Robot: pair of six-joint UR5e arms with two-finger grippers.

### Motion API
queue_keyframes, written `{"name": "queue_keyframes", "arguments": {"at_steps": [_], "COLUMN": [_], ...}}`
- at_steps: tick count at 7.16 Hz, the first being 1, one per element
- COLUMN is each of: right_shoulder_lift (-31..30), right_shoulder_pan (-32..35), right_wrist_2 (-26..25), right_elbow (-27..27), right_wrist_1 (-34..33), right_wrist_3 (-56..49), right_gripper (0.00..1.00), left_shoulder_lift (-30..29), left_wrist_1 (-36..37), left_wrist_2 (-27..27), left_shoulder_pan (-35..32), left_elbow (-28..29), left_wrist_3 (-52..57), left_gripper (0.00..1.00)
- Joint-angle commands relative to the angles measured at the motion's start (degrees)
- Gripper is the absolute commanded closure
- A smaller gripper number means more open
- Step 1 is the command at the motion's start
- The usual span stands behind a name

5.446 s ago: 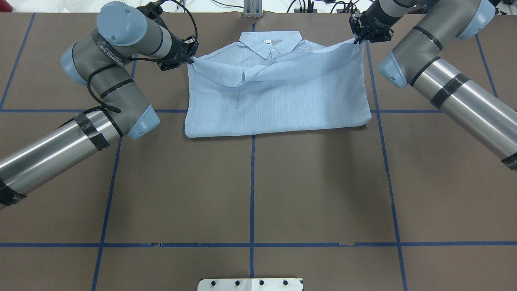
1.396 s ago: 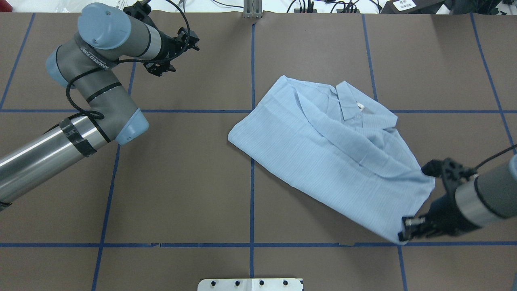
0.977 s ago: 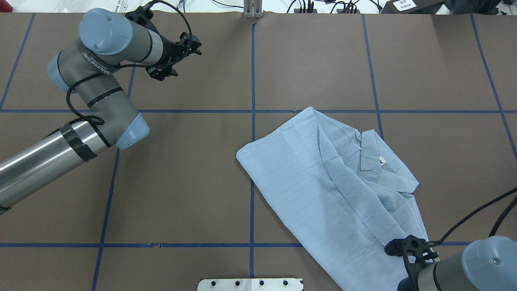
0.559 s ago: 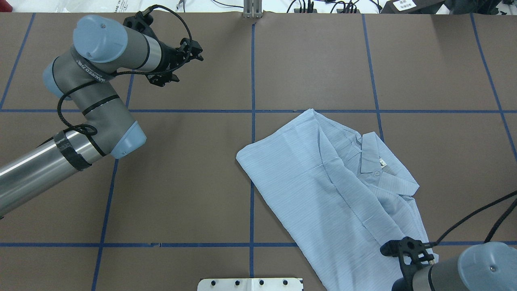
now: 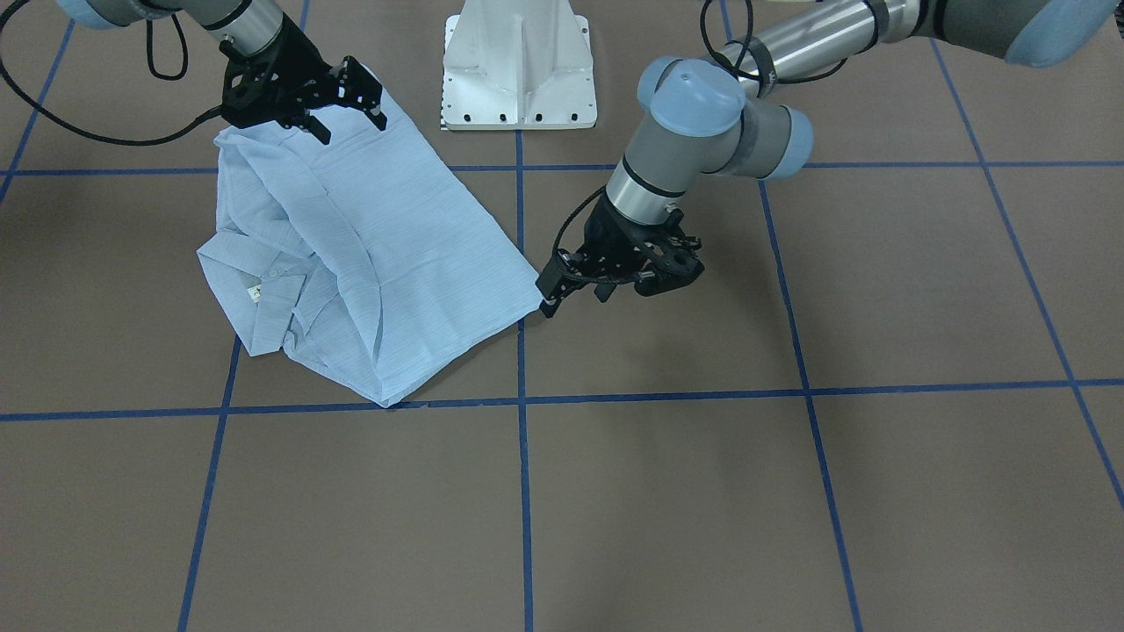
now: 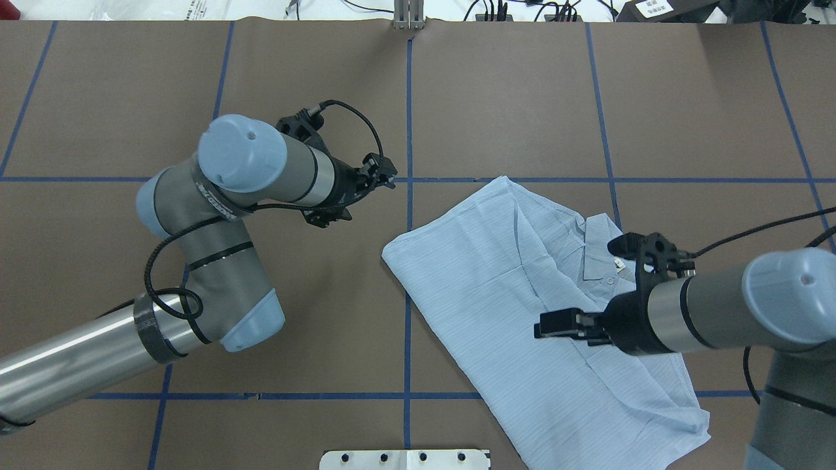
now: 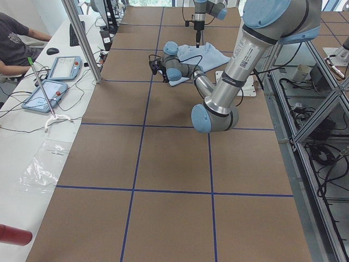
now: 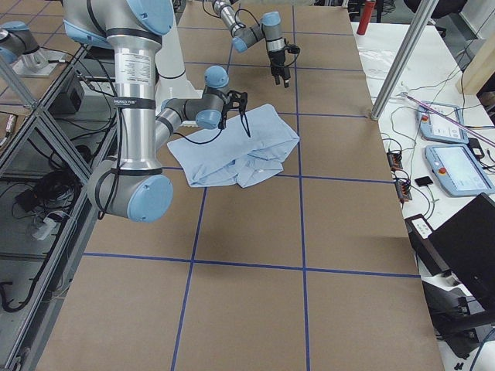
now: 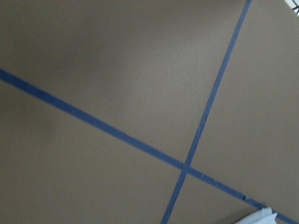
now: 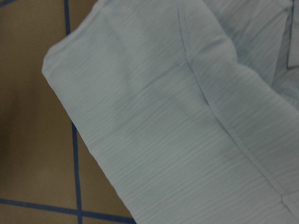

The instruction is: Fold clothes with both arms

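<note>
Light-blue striped cloth: the shirt [image 6: 496, 307] is laid folded on the desk's right half, close to the robot-side edge, with the collar [image 6: 597, 251] on the side toward the right edge. Its long axis runs diagonally, from near the desk's centre line toward the robot-side right corner of the desk. The right gripper [image 5: 351, 125] is held above the shirt with its fingers spread wide and nothing gripped; whether the cloth is touched cannot be told. The left gripper [image 5: 575, 291] is held just beside the shirt's centre-side corner [image 5: 534, 303], fingers parted, nothing held. Only a sliver of that cloth is caught at the bottom edge of the left wrist view. The shirt is thus to the right of the left gripper and directly under the right one, so the right arm is judged nearer. For the next fold, a pick at that corner and at the opposite end is judged likely, since the shirt is skewed.
</note>
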Motion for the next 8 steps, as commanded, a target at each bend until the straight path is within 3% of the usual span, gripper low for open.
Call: {"name": "queue_keyframes", "arguments": {"at_steps": [1, 2, 6, 8], "right_shoulder_lift": [3.4, 4.19, 4.28, 4.28], "right_shoulder_pan": [7.67, 9.44, 12.18, 12.27], "right_wrist_2": [0.08, 0.08, 2.45, 2.54], "right_elbow": [-3.19, -3.9, -5.14, -5.14], "right_wrist_1": [-0.35, -0.35, -0.35, -0.35], "right_wrist_3": [-10.24, -14.99, -15.3, -15.3], "right_gripper": [0.0, 0.0, 0.0, 0.0], "left_shoulder_lift": [-3.88, -4.51, -3.9, -3.9], "left_wrist_1": [0.3, 0.21, 0.48, 0.48], "left_wrist_2": [1.81, 1.81, 3.57, 3.48], "left_shoulder_pan": [3.07, 4.47, 7.03, 6.95], "left_elbow": [5.4, 7.0, 7.63, 7.81], "left_wrist_3": [-0.65, -0.56, -0.56, -0.65], "left_gripper": [0.03, 0.05, 0.08, 0.18]}}
